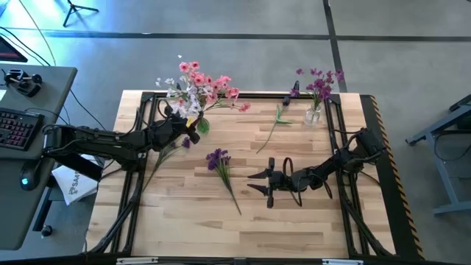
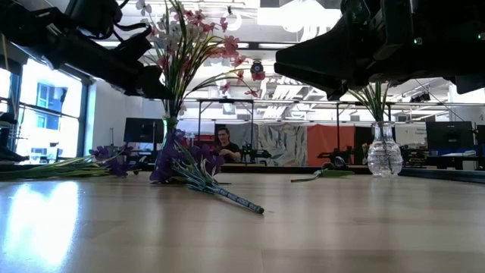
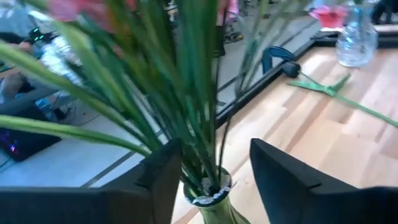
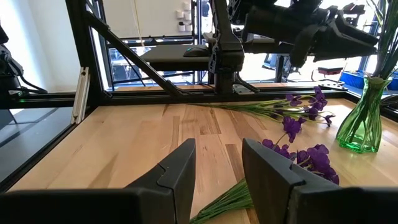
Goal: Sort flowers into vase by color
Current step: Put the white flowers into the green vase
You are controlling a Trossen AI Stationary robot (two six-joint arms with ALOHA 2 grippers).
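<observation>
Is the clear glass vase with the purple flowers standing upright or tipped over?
Upright. In the low view the clear vase stands on its base on the table, with stems rising straight from its neck.

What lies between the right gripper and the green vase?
A purple sprig lies on the wood between the right gripper and the green vase, per the high view.

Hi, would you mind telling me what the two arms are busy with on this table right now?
They are sorting flowers by color. The left tool stands open around the stems at the mouth of the green vase, which holds pink and white flowers. The right tool hovers open near a loose purple sprig on the table. A clear vase already holds purple flowers; another purple sprig lies near the left arm.
</observation>
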